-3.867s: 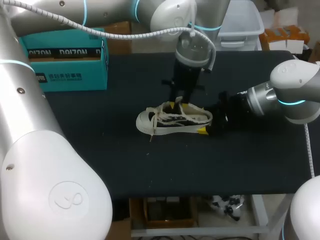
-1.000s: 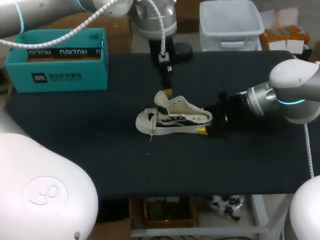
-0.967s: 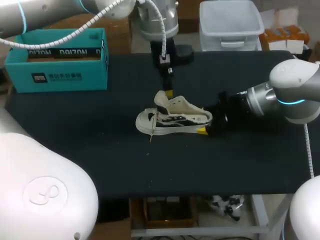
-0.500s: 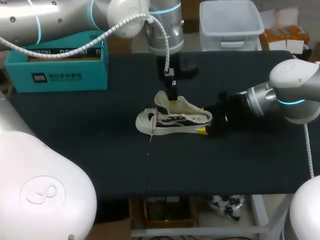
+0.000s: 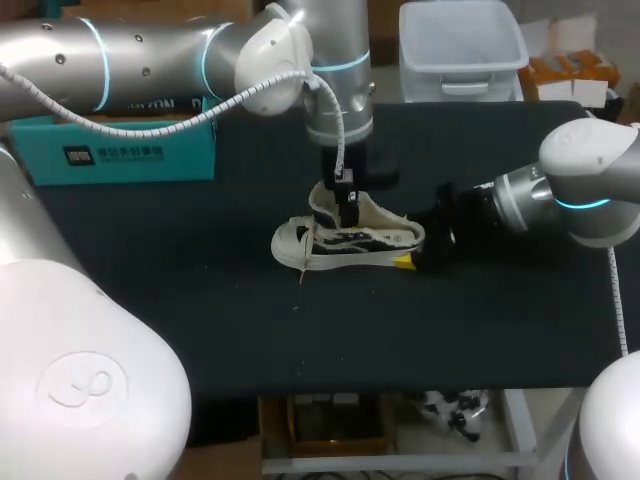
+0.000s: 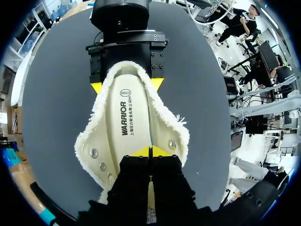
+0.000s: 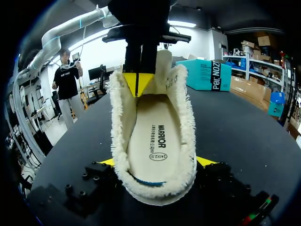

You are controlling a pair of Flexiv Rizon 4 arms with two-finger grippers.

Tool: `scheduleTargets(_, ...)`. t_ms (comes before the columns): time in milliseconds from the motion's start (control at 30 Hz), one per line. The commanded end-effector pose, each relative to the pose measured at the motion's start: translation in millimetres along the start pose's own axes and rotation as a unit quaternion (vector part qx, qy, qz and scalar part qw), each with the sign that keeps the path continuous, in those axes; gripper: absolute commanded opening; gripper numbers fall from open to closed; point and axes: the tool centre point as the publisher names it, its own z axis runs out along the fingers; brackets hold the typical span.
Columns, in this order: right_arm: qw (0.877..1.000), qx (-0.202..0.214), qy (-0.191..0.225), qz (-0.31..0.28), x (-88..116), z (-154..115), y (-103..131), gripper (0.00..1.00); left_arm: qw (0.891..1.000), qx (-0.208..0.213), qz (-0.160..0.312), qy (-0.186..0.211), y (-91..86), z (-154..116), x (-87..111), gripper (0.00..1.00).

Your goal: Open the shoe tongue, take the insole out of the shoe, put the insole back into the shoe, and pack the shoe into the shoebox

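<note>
- Shoebox: stands at the table's far left, well apart from the shoe. It is not needed for this step.
- Shoe: sits on its sole mid-table with the tongue raised.
- Insole: lies flat inside the shoe. The step in hand is judged to be lifting it out.
- Right gripper: its fingers clamp the heel from both sides, and this hold should resist the upward pull.
- Left gripper: its tips are pressed together over the insole's fore part. They should part, catch an edge, and peel slowly.
</note>
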Motion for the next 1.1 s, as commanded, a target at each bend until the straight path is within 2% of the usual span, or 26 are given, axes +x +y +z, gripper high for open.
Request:
scheduleTargets(33,1.0,-0.001,0.0,-0.001,1.8,2.8,-6.0,0.0,1.0,-0.003,0.003,0.016,-0.8,15.2,-6.0,0.0)
scheduleTargets(400,1.0,-0.001,0.0,-0.001,1.8,2.8,-6.0,0.0,1.0,-0.015,0.008,0.015,5.8,30.0,11.4,0.0)
scheduleTargets(633,1.0,-0.001,0.0,-0.001,1.8,2.8,-6.0,0.0,1.0,-0.017,-0.009,-0.017,8.6,38.0,17.9,0.0)
scheduleTargets(667,1.0,-0.001,0.0,-0.001,1.8,2.8,-6.0,0.0,1.0,-0.016,-0.01,-0.014,8.7,39.2,16.8,0.09)
scheduleTargets(967,1.0,-0.001,0.0,-0.001,1.8,2.8,-6.0,0.0,0.999,-0.014,-0.034,-0.029,9.2,48.6,2.1,0.16)
scheduleTargets(1100,1.0,-0.001,0.0,-0.001,1.8,2.8,-6.0,0.0,0.999,-0.016,-0.035,-0.036,9.7,53.6,-3.2,0.23)
